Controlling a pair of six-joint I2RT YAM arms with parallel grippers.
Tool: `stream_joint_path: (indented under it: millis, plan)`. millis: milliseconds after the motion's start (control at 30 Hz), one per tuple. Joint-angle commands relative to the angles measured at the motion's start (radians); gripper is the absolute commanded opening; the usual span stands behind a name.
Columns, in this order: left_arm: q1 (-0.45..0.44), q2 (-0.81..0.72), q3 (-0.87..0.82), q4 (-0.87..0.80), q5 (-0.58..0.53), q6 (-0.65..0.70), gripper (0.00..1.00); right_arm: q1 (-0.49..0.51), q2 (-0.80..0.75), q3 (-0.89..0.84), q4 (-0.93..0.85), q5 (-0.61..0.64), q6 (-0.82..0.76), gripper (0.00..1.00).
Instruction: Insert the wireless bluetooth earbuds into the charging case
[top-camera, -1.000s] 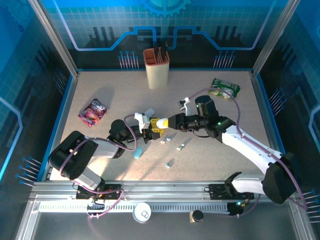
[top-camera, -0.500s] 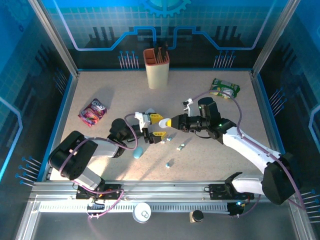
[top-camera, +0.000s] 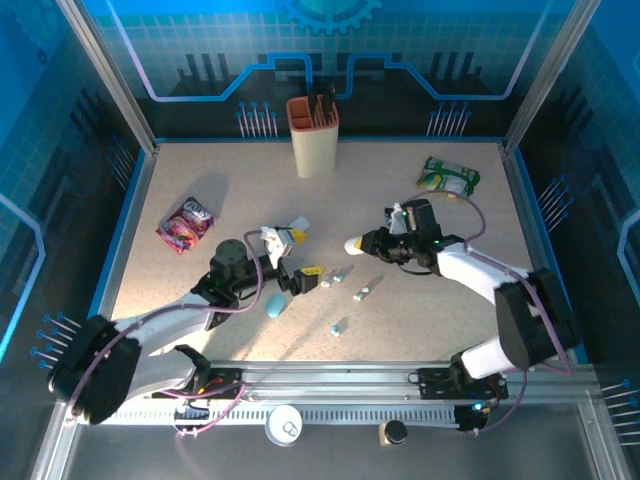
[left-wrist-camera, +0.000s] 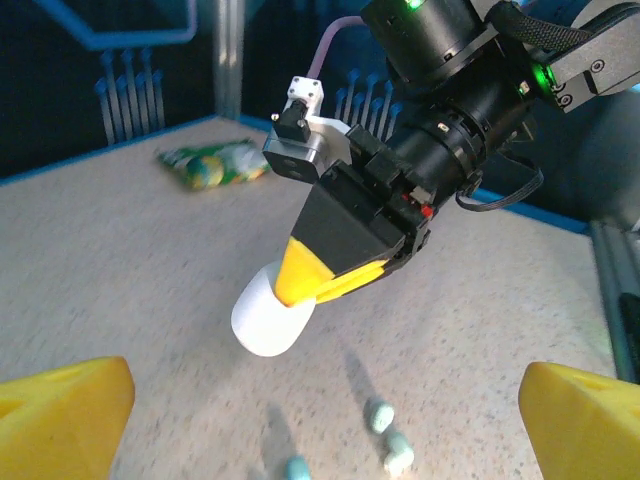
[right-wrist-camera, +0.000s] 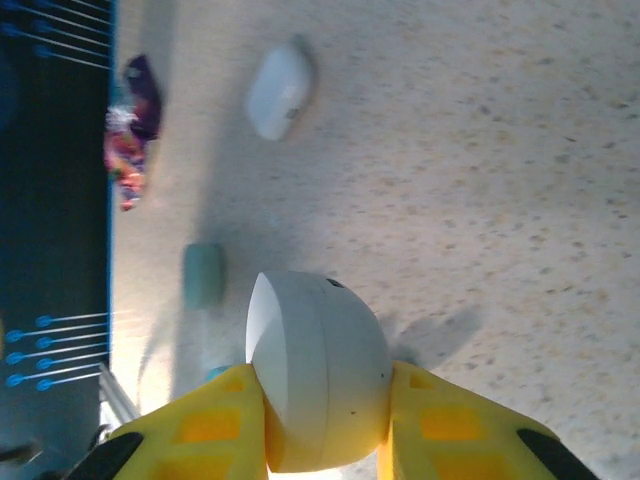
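A speckled beige table (top-camera: 400, 320) is shown from above, with two arms reaching in from its near edge. The left jaws are spread wide, and nothing is held between their yellow fingertips (left-wrist-camera: 60, 400). The right jaws are closed narrowly on a white case (top-camera: 353, 244), which is held above the table and pointed toward the left jaws, a little apart from them. A tan holder (top-camera: 314, 150) is stood well beyond both sets of jaws, at the far edge. A purple bag (top-camera: 186, 222) is laid well to the left of the left jaws, and a green bag (top-camera: 450, 177) beyond the right jaws. A second white case (top-camera: 298, 222) is seen just beyond the left jaws, and a pale blue case (top-camera: 275, 305) on their near side. Several earbuds (top-camera: 338, 275) are scattered loose on the table, between the two sets of jaws and on their near side.
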Motion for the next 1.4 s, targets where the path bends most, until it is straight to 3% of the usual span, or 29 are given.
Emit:
stream_joint_path:
  millis: [0,167,333,633,767,933,1167,1367]
  plan:
    - [-0.038,-0.085,0.062,-0.356,-0.219,0.000,0.99,-0.021,0.100,0.054,0.096,0.008,-0.025,0.20]
    - [-0.108,-0.164,0.116,-0.634,-0.448,-0.081,0.99,-0.024,0.253,0.095,0.141,-0.005,-0.023,0.22]
    - [-0.151,-0.176,0.176,-0.867,-0.610,-0.196,0.99,-0.025,0.304,0.096,0.134,0.024,-0.037,0.26]
    - [-0.155,-0.136,0.245,-1.140,-0.618,-0.400,0.99,-0.032,0.172,0.094,-0.021,0.135,-0.143,0.78]
    - [-0.156,-0.118,0.249,-1.208,-0.611,-0.470,0.99,-0.032,0.080,0.086,-0.097,0.175,-0.188,0.91]
    - [-0.177,-0.057,0.268,-1.285,-0.600,-0.496,0.98,-0.026,-0.029,0.056,-0.139,0.194,-0.227,0.93]
    - [-0.207,0.068,0.282,-1.282,-0.543,-0.512,0.91,-0.024,-0.048,0.041,-0.156,0.191,-0.238,0.94]
    - [-0.207,0.160,0.289,-1.249,-0.530,-0.476,0.77,-0.017,-0.041,0.045,-0.147,0.175,-0.230,0.93]
